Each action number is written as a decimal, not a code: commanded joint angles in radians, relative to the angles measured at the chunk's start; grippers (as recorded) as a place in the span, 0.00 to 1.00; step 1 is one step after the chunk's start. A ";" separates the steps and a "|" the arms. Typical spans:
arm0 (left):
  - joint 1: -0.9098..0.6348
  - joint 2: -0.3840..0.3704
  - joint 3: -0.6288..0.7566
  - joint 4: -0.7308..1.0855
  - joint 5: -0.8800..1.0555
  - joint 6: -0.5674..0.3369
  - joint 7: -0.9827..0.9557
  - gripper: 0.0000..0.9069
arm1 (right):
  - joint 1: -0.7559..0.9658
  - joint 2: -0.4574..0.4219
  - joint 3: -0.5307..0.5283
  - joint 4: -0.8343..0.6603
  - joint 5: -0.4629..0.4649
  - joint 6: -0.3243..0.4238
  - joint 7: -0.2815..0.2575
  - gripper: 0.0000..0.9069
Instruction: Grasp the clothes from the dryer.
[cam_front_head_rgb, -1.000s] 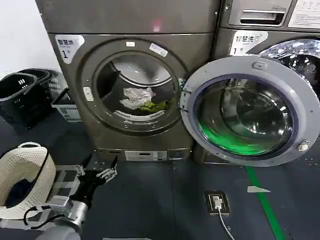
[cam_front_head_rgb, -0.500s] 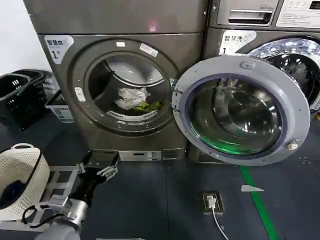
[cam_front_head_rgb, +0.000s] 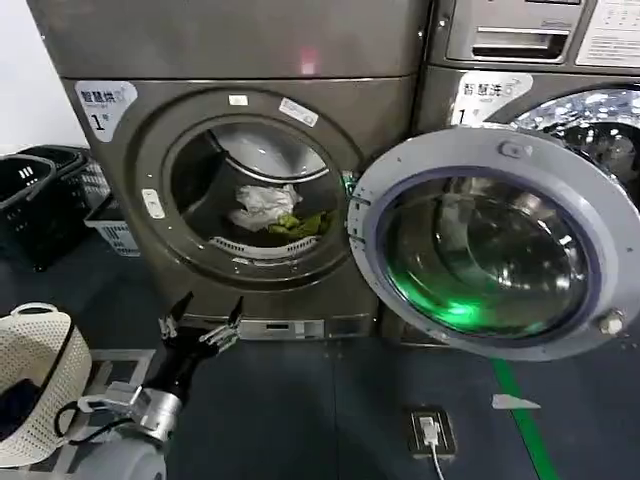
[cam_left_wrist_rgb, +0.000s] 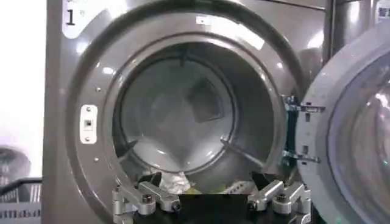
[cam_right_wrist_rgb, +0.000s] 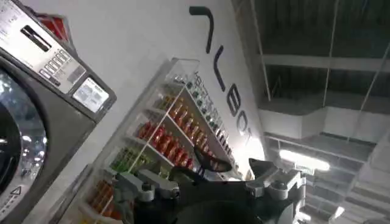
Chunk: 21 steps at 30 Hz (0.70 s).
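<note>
Your left tool (cam_front_head_rgb: 201, 326) hangs low in front of the dryer (cam_front_head_rgb: 250, 190), below its porthole, fingers spread wide and holding nothing. You have two clothes (cam_front_head_rgb: 275, 212) inside the drum: one white piece (cam_front_head_rgb: 258, 205) and one yellow-green piece (cam_front_head_rgb: 300, 224) just beside it, both lying at the drum's bottom near the front lip. The dryer's one door (cam_front_head_rgb: 495, 245) is swung fully open beside the porthole. Your right tool (cam_right_wrist_rgb: 210, 179) is raised well away from the dryer, fingers apart and empty.
</note>
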 joint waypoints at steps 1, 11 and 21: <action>-0.014 0.004 0.003 0.010 -0.001 -0.004 0.000 1.00 | 0.000 0.003 0.001 0.002 0.003 0.005 -0.001 1.00; -0.015 0.008 0.001 0.012 -0.002 -0.004 0.000 1.00 | 0.000 0.010 0.002 0.002 0.002 0.007 -0.001 1.00; -0.003 0.005 -0.001 0.005 0.005 -0.008 0.000 1.00 | 0.004 0.015 -0.004 0.003 0.004 0.006 -0.002 1.00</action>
